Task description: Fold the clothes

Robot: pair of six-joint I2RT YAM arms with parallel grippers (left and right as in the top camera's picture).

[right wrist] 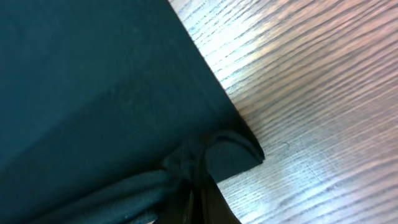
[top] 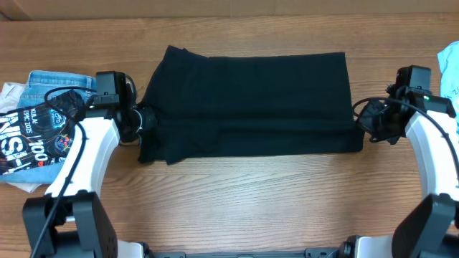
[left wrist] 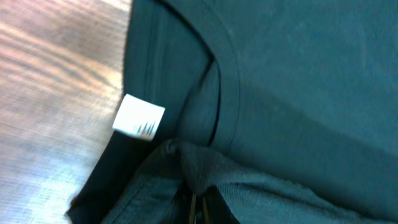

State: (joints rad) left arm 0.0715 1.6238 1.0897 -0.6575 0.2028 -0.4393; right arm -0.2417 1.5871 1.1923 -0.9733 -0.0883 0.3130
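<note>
Left gripper (top: 147,119) and right gripper (top: 363,120) pinch black garment (top: 251,100) ends, flat on wood-grain table (top: 251,197).

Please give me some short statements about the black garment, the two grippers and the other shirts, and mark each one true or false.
1. The black garment lies spread on the wooden table. True.
2. The left gripper hangs open above it. False: it is shut on the garment's left edge.
3. The right gripper pinches the garment's right edge. True.
4. The printed shirts lie on the black garment. False: they lie apart, at the table's left side.
5. A white label shows at the garment's edge. True.
</note>
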